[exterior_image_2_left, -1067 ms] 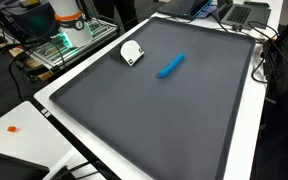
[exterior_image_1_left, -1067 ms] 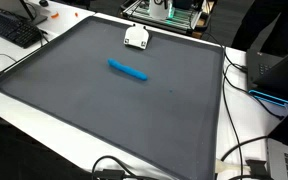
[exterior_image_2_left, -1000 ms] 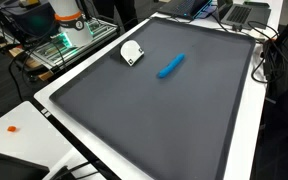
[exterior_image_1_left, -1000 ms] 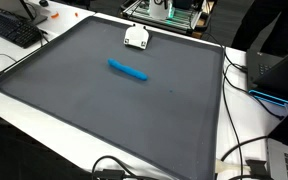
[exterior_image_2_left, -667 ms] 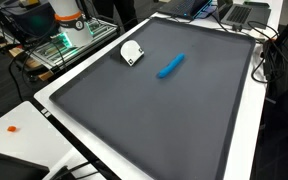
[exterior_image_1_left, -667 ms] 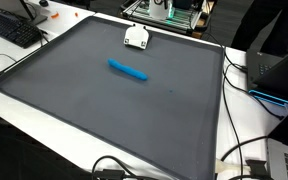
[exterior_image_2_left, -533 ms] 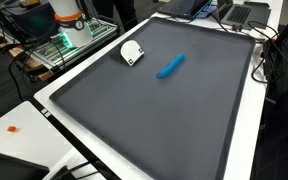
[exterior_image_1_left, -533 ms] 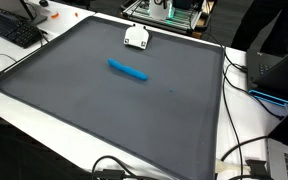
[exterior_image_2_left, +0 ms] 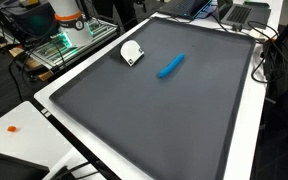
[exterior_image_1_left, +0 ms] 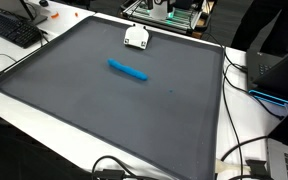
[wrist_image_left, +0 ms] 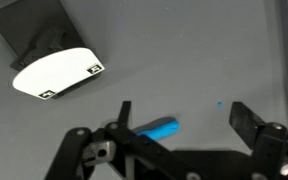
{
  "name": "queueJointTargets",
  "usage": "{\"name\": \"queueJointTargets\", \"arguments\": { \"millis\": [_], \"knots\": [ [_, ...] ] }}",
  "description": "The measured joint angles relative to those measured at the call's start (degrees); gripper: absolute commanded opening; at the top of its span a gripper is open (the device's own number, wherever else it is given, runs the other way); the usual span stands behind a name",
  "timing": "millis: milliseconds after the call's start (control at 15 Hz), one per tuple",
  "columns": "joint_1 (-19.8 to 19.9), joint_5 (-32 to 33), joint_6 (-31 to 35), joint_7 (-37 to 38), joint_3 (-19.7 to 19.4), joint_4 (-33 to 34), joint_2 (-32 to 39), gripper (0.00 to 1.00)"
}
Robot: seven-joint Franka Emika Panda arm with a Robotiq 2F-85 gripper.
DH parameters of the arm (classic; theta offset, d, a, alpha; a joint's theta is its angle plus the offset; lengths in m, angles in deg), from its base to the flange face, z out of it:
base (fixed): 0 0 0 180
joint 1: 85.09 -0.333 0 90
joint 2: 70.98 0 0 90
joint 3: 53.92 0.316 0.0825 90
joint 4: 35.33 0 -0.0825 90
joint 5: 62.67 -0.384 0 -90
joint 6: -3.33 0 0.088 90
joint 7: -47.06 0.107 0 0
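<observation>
**Tool hanging open above the blue stick, off-centre**

I am looking down through the wrist view, and the tool is hanging above the grey mat with its fingers standing wide apart and holding nothing. The blue stick is lying flat on the mat, near the white box but well clear of it. One end of the stick is hiding behind the tool's body. The part I can see is sitting closer to one finger than to the other, not midway between them.

In both exterior views the stick is lying out toward the middle of the mat. The white box is sitting close to the mat's edge, on the side of the robot's base. The tool itself is only just showing at the top edge of those views, so I am judging its height from the wrist view alone, and that is a weak guide.

As I see it, these are the risks:
- Coming down off-centre could land a fingertip on the stick and roll or flick it, because it is round and loose.
- Misjudging the height could press the fingertips into the mat.
- Drifting toward the white box could knock it.
</observation>
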Motion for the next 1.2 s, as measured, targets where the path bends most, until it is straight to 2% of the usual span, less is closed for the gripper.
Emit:
{"name": "queueJointTargets", "arguments": {
  "millis": [667, 1000, 1200],
  "knots": [
    [7.70, 3.38, -3.13, 24.61, -0.20, -5.66, -0.07, 1.00],
    [7.92, -1.55, -3.36, 27.38, -2.30, -8.53, 0.20, 1.00],
    [7.96, -2.11, -2.85, 28.32, -2.93, -9.15, 1.19, 1.00]
  ]
}}
